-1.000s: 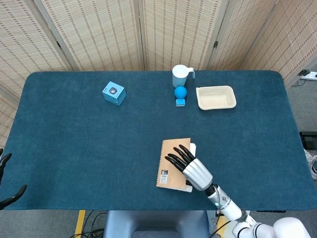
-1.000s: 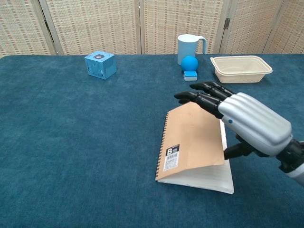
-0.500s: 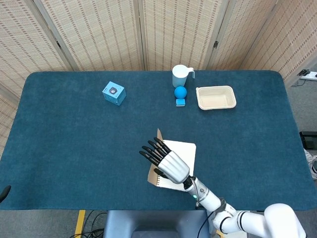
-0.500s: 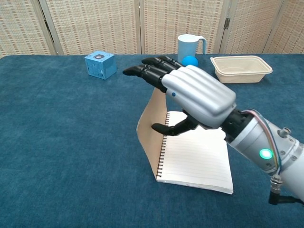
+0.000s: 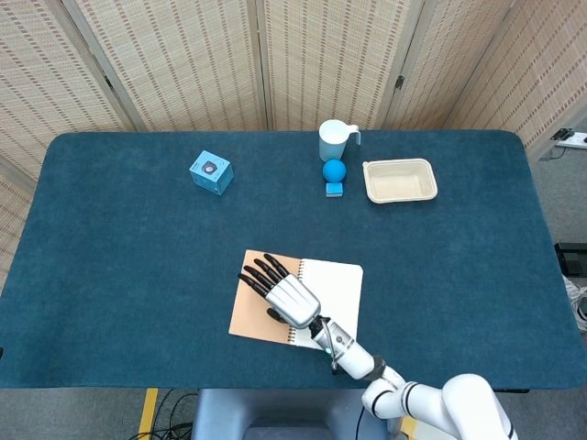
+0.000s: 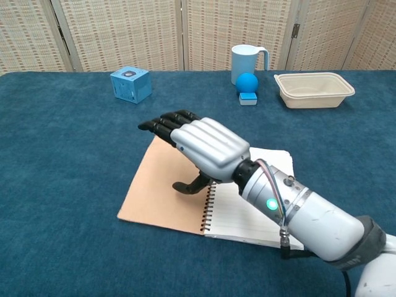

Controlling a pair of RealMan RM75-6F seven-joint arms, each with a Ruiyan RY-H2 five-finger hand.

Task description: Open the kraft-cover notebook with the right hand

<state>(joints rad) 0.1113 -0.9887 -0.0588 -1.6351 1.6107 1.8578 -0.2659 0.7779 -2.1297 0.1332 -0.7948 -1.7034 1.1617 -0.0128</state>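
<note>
Laid flat now, the kraft cover (image 6: 158,189) of the notebook (image 5: 298,298), where half a second ago it stood near upright and a second ago lay almost closed; swung fully over to the left of the spiral binding, with the lined page (image 6: 260,204) bared to the right. Task to all appearances done, then: only a withdrawal of the right hand (image 6: 201,148) left, by this reading. Hand poised palm-down above the cover just left of the binding, fingers extended and close side by side, tips reaching toward the cover's far edge, thumb (image 6: 189,184) curled beneath and down at the cover; holding nothing; contact with the paper hard to tell. Notebook near the front edge of the table (image 5: 110,238), a little right of centre. Left hand just a fingertip at the left edge of the head view. Well beyond the notebook, toward the far edge: a shallow beige tray (image 5: 400,180), empty; just left of it a white mug (image 5: 334,139), contents not visible; in front of the mug a blue ball (image 5: 334,170) just behind a small blue block (image 5: 334,189). Far left of the mug, a light-blue cube (image 5: 211,172).
</note>
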